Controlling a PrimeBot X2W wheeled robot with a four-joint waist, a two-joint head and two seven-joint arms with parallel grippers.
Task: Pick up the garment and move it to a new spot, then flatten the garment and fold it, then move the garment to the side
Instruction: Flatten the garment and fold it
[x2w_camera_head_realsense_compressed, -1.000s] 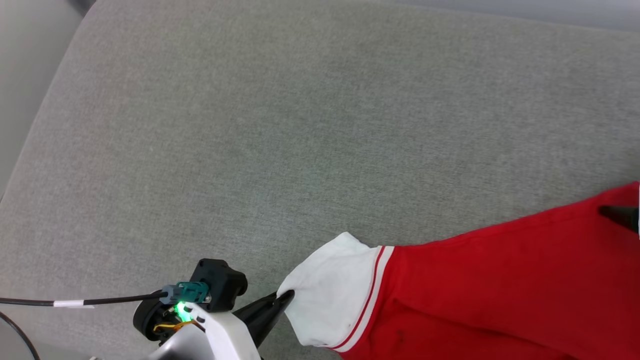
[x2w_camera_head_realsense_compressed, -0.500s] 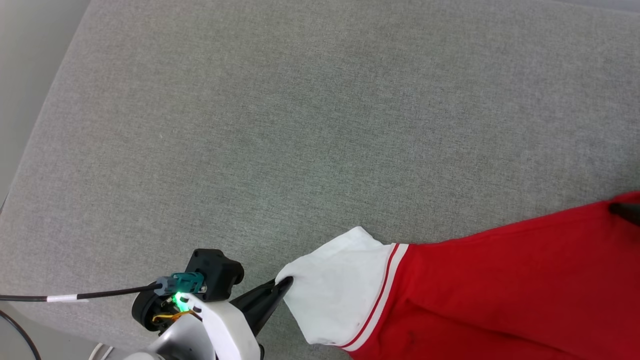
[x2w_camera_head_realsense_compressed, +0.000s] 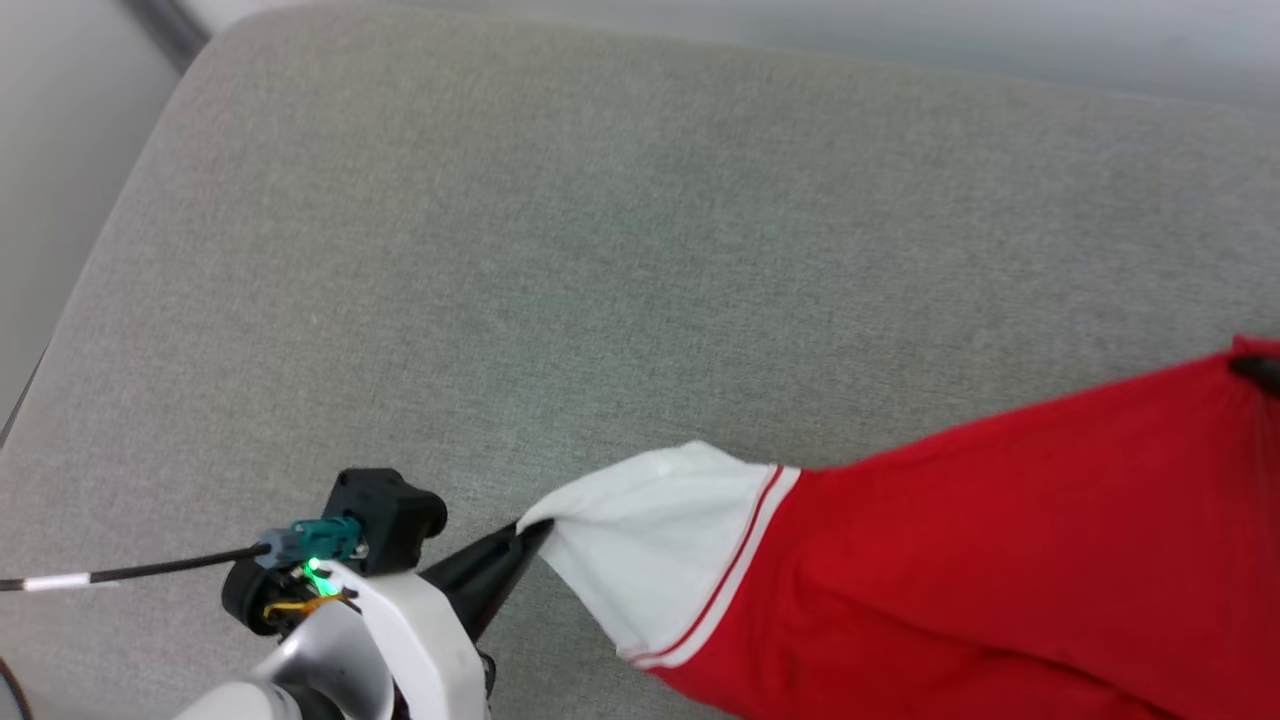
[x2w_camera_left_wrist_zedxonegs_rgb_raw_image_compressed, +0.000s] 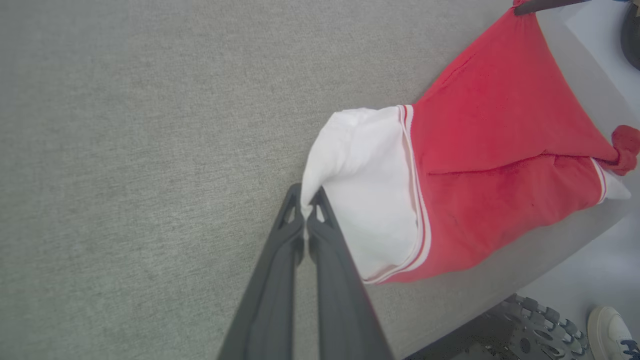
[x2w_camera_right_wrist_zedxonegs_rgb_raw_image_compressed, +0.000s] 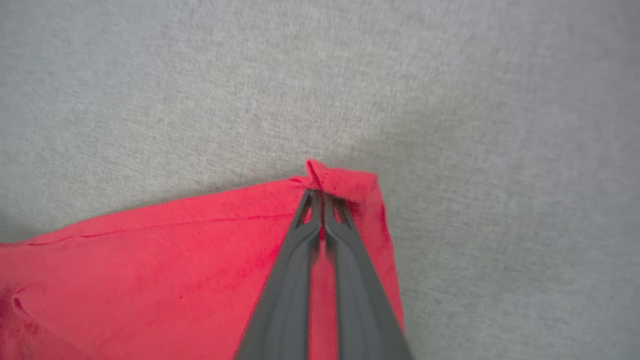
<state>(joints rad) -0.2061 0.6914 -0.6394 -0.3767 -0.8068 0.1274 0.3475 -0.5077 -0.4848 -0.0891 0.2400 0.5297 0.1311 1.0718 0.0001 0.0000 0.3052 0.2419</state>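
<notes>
Your left end effector (x2w_camera_head_realsense_compressed: 533, 529) sits low at the left of the head view, green light (x2w_camera_head_realsense_compressed: 317, 571) lit on its wrist. The fingers are pressed together on the edge of the white sleeve (x2w_camera_head_realsense_compressed: 660, 540). The left wrist view confirms this: the tips (x2w_camera_left_wrist_zedxonegs_rgb_raw_image_compressed: 306, 200) are pinched on the sleeve's cuff fold.

The shirt (x2w_camera_head_realsense_compressed: 1000, 570) stretches from that sleeve rightward across the near right part of the grey upholstered surface (x2w_camera_head_realsense_compressed: 600, 250). It goes white sleeve, red-and-white striped trim (x2w_camera_head_realsense_compressed: 745, 570), then the red body. The cloth runs taut between the two grip points and looks partly lifted. You cannot tell how much of it rests on the surface.

Your right end effector (x2w_camera_right_wrist_zedxonegs_rgb_raw_image_compressed: 323, 193) is clamped on a bunched corner of the red cloth. In the head view its dark tip (x2w_camera_head_realsense_compressed: 1262, 372) shows at the right edge.
</notes>
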